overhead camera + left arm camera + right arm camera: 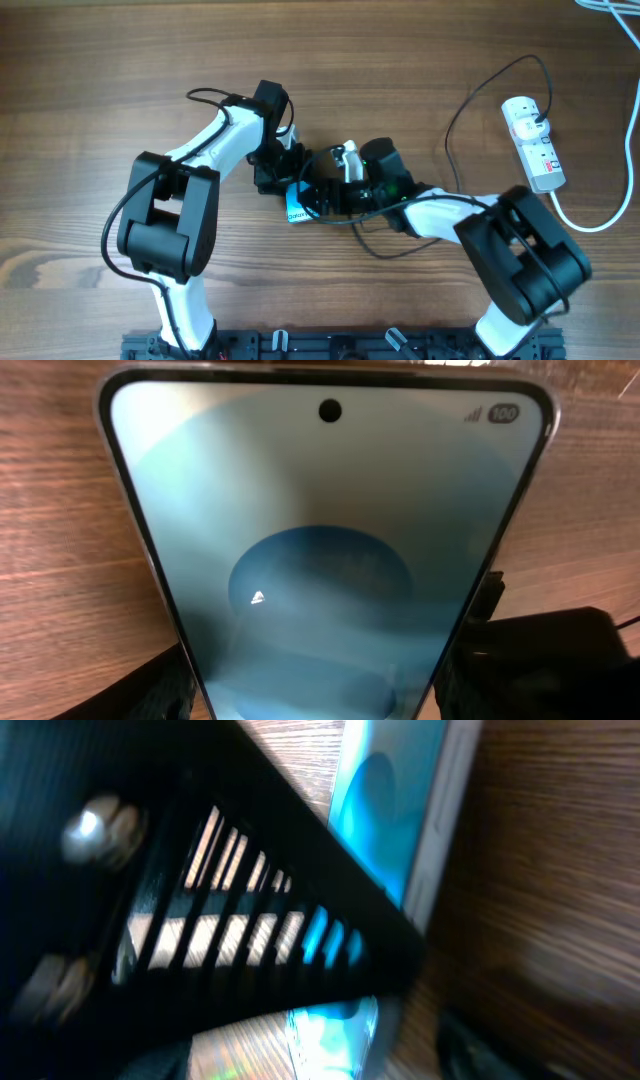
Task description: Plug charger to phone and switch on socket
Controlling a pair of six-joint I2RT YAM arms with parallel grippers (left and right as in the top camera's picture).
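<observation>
Left gripper [285,178] holds the phone [320,560]: turquoise screen, darker blue oval.

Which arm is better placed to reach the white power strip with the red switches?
Right, most likely. The white power strip lies at the table's right side, nearer the right gripper. The left gripper is farther away and holds the turquoise-screen smartphone.

- The phone [320,560] is lit turquoise, with a darker blue oval.
- The socket [533,143], upper right, is coloured white with red switches.
- The surface [100,80] is grained brown.
</observation>
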